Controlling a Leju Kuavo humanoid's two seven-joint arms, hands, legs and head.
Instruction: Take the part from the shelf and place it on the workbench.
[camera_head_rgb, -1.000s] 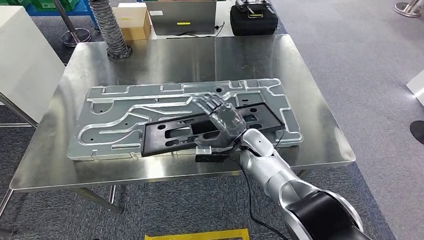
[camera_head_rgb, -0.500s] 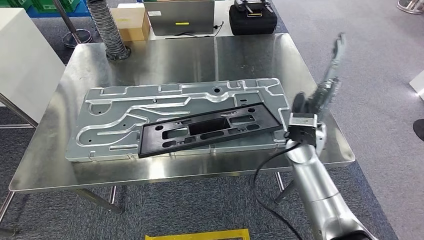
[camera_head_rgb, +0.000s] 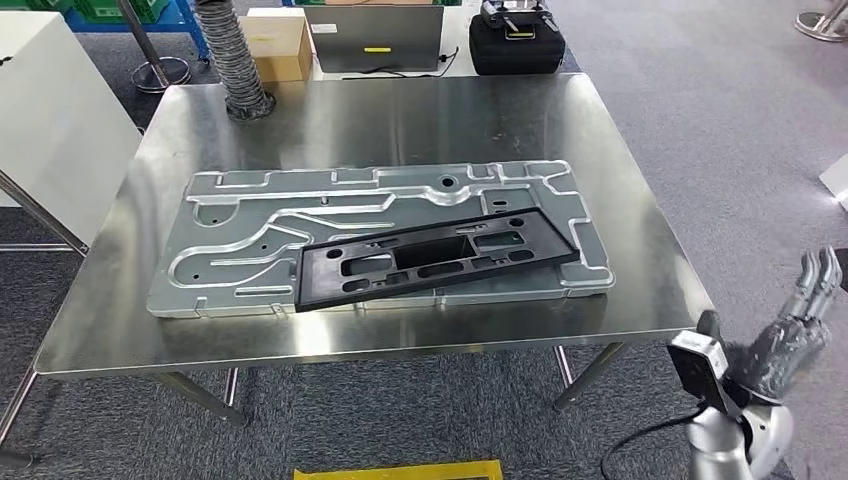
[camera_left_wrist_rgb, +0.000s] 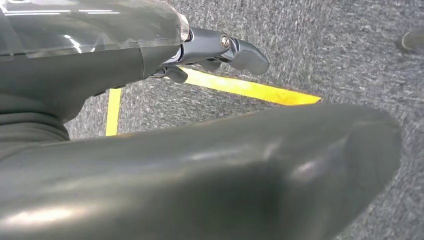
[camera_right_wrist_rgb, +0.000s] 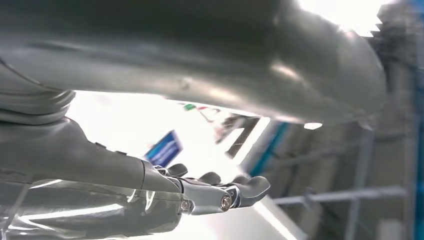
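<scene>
The black plastic part (camera_head_rgb: 430, 258), a long flat frame with cut-outs, lies slantwise on a silver machined plate (camera_head_rgb: 250, 235) on the steel workbench (camera_head_rgb: 400, 120). Nothing touches it. My right hand (camera_head_rgb: 795, 335) is out beside the table's right front corner, fingers spread and holding nothing. The right wrist view shows the same hand (camera_right_wrist_rgb: 210, 192) with straight fingers and nothing between them. My left hand (camera_left_wrist_rgb: 200, 50) hangs over grey carpet in the left wrist view, fingers stretched out and bare.
At the table's far edge stand a ribbed grey hose (camera_head_rgb: 235, 60), a cardboard box (camera_head_rgb: 275, 45), a laptop (camera_head_rgb: 375, 40) and a black case (camera_head_rgb: 515, 40). A white cabinet (camera_head_rgb: 50, 120) stands to the left. Yellow tape (camera_head_rgb: 400, 470) marks the carpet in front.
My right hand has left the black part, swung right past the table edge and risen a little. The part stays on the plate. The camera has shifted slightly.
</scene>
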